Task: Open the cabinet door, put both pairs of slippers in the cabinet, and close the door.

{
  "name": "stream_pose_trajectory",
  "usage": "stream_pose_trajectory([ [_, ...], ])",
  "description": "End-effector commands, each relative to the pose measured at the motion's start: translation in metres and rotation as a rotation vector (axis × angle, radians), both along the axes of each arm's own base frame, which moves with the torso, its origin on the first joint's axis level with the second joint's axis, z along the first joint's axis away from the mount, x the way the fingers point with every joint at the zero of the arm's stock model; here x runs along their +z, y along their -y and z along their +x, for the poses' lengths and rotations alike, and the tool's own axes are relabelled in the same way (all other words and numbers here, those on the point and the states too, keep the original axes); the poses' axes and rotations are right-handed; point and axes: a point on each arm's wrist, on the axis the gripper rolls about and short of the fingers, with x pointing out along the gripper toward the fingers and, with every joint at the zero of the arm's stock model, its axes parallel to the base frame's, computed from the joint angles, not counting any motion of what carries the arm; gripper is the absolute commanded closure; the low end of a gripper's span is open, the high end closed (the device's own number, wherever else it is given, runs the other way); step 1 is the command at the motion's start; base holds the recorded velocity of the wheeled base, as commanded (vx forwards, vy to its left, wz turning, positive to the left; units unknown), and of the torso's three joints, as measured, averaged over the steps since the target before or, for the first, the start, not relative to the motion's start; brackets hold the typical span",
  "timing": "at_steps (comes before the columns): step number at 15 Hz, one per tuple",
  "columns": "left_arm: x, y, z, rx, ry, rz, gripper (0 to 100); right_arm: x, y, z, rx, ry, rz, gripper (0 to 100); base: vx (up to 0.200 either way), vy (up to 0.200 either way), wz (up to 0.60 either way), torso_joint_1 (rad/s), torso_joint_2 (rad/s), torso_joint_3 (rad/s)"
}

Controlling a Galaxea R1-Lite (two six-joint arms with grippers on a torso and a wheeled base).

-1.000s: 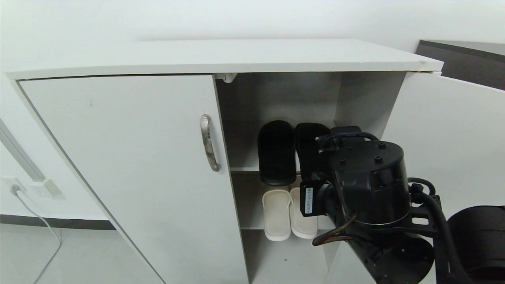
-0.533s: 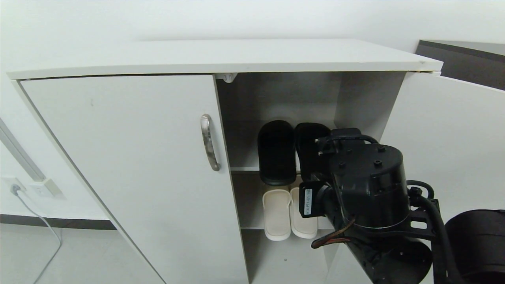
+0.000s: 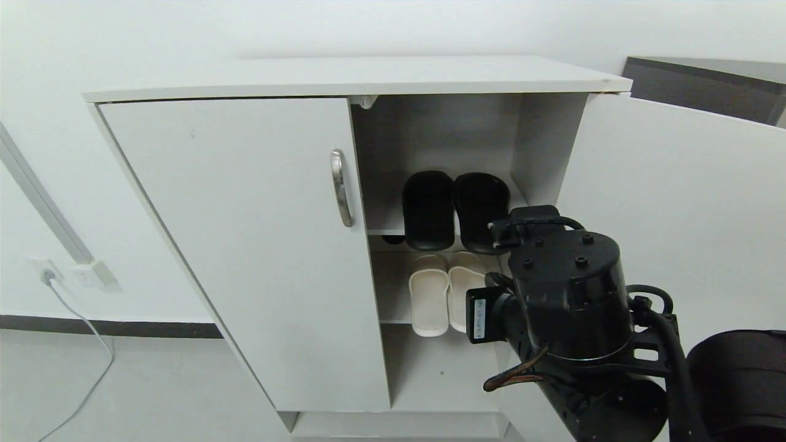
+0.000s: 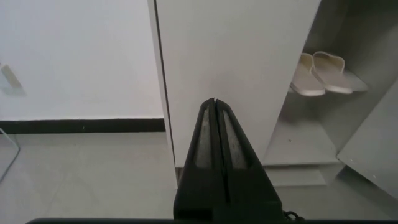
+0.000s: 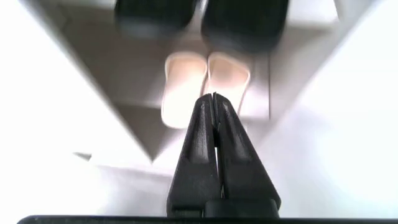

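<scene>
With the black slippers (image 3: pixel 454 210) stowed above the white slippers (image 3: pixel 445 291) inside the cabinet (image 3: pixel 356 75), draw the right claw (image 5: pixel 215 102), closed tight and empty, clear of the opening, then push the open right door (image 3: pixel 669 202) from its outer face until flush

White wall (image 3: pixel 123 37), dark baseboard (image 3: pixel 110 326), pale grey floor (image 3: pixel 135 393); wall socket (image 3: pixel 44 270) with white cable (image 3: pixel 114 356) trailing down; dark panel (image 3: pixel 700 86) far right.

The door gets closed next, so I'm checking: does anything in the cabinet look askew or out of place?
Both pairs sit straight, but the black slippers and white slippers overhang the front edges of their shelves; the open right door might catch them.
</scene>
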Motion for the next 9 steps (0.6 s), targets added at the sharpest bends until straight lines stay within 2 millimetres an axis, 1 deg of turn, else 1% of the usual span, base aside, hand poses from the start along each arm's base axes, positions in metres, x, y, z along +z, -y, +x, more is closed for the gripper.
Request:
stream_pose_trajectory([
  [1,0.0000,0.0000,0.0000,0.001,-0.001,0.000,100,-0.0028,-0.0010,0.0007,0.000,-0.005,-0.008,100,-0.200,0.000,0.00,0.002,0.00,0.002],
  [9,0.0000,0.0000,0.0000,0.001,-0.001,0.002,100,-0.0116,0.0015,0.0009,-0.001,-0.020,-0.046,100,-0.200,0.000,0.00,0.004,0.00,0.003],
])
